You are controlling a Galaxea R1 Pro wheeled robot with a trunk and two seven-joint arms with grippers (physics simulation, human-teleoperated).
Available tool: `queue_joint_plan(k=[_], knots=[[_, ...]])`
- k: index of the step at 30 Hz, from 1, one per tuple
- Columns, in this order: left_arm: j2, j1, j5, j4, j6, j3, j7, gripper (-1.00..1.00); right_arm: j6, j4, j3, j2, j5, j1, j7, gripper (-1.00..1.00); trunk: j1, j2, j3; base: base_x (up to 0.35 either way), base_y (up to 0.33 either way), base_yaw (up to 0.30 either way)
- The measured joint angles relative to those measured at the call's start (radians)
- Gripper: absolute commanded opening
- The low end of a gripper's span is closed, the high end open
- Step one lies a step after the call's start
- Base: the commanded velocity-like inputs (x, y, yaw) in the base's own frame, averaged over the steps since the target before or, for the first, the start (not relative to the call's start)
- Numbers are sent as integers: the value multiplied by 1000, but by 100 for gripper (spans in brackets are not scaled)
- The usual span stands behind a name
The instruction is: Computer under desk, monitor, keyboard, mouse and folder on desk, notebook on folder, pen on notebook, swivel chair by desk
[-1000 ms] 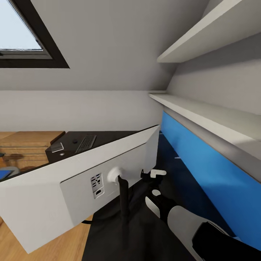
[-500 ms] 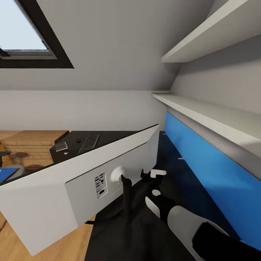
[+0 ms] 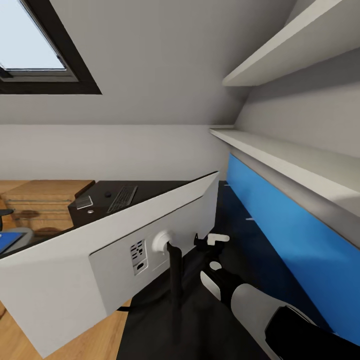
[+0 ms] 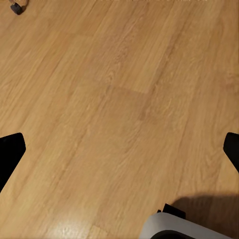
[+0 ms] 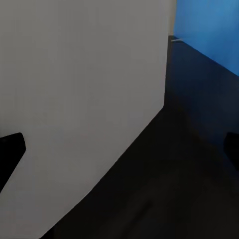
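Note:
The monitor (image 3: pixel 100 260) shows its pale grey back, tilted on a black stand over the black desk (image 3: pixel 200 320). My right gripper (image 3: pixel 210 242) hangs open just behind the monitor's lower corner, holding nothing. In the right wrist view the right gripper (image 5: pixel 122 149) faces the monitor's pale back (image 5: pixel 79 99) above the desk (image 5: pixel 169 189). Farther along the desk lie the keyboard (image 3: pixel 122 198), a small dark mouse (image 3: pixel 108 194) and the grey notebook (image 3: pixel 83 202). The blue folder (image 3: pixel 7 241) lies on the swivel chair (image 3: pixel 22 234) at the left edge. My left gripper (image 4: pixel 122 149) is open above the wood floor (image 4: pixel 119 89).
A blue wall panel (image 3: pixel 280 225) runs along the desk's right side, under white shelves (image 3: pixel 280 155). A light-wood drawer chest (image 3: pixel 40 200) stands beyond the desk's far end. A skylight (image 3: pixel 30 45) is up at the left. A black caster (image 4: pixel 17 7) rests on the floor.
The whole head view shifted a little to the right about a second ago, so the camera moved. Since half a second ago nothing has visibly changed.

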Motion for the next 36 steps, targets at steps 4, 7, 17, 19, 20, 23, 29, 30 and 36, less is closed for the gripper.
queue_joint_plan(k=[4, 7, 17, 19, 20, 23, 29, 30, 36], knots=[[0, 0, 0, 0, 1, 1, 0, 100, 0, 0, 0, 0, 0, 0, 0, 100, 0, 0, 0, -90, 0, 0], [0, 0, 0, 0, 1, 0, 0, 100, 0, 1, 0, 0, 0, 0, 0, 100, 1, 0, 0, -269, 0, 0], [0, 0, 0, 0, 0, 0, 0, 100, 0, 2, 0, 0, 0, 0, 0, 100, 1, 0, 0, -324, 28, 0], [0, 0, 1, 0, 1, 1, 0, 100, 0, 2, -1, 0, 1, 0, 0, 100, 1, 0, 0, -296, 188, 0], [0, 0, 0, 0, 1, 1, 0, 100, 0, 3, -1, 0, 0, 0, 0, 100, 1, 0, 0, -295, 193, 0], [0, 0, 1, 0, 3, 0, 0, 100, 0, 4, -1, 0, 0, 0, 1, 100, 1, 0, 0, -293, 196, 0], [0, 0, 2, 0, 5, -1, 0, 100, 0, 5, -2, 0, 1, 0, 4, 100, 1, 0, 0, -290, 158, 0], [0, 0, 2, 0, 6, -1, 0, 100, 0, 5, -2, 0, 1, 0, 4, 100, 1, 0, 0, -285, 117, 0], [0, 0, 2, 0, 6, -1, 0, 100, 0, 5, -2, 0, 0, 0, 5, 100, 1, 0, 0, -281, 55, 0]])
